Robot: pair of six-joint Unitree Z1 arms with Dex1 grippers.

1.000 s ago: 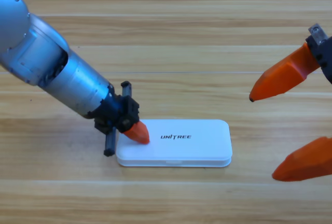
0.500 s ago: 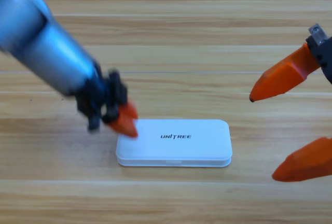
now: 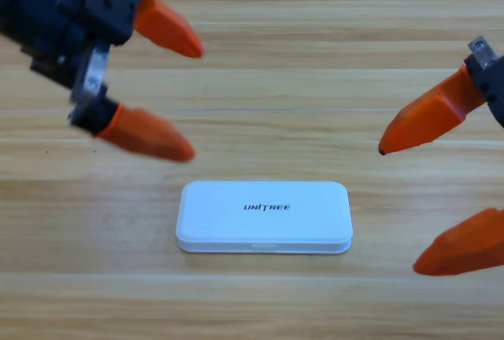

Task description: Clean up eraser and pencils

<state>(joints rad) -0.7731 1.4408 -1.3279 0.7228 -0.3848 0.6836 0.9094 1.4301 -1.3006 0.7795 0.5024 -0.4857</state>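
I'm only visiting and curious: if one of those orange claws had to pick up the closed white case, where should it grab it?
Probably from straight above, across the short width near the middle of the flat white rounded plastic case. It lies flat and closed on the wooden table, long sides running left-right, so jaws could close on those two long edges. The open left gripper is nearer than the open right gripper.

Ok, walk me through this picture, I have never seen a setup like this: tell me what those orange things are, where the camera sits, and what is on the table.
There is one camera, fixed above a wooden table and looking down. The orange shapes are the jaws of two robot arms' grippers. The left gripper hangs at the upper left, jaws spread, holding nothing. The right gripper waits at the right edge, partly cut off, also open and empty. Between them lies a closed white case printed UNITREE. No eraser or pencils are in sight.
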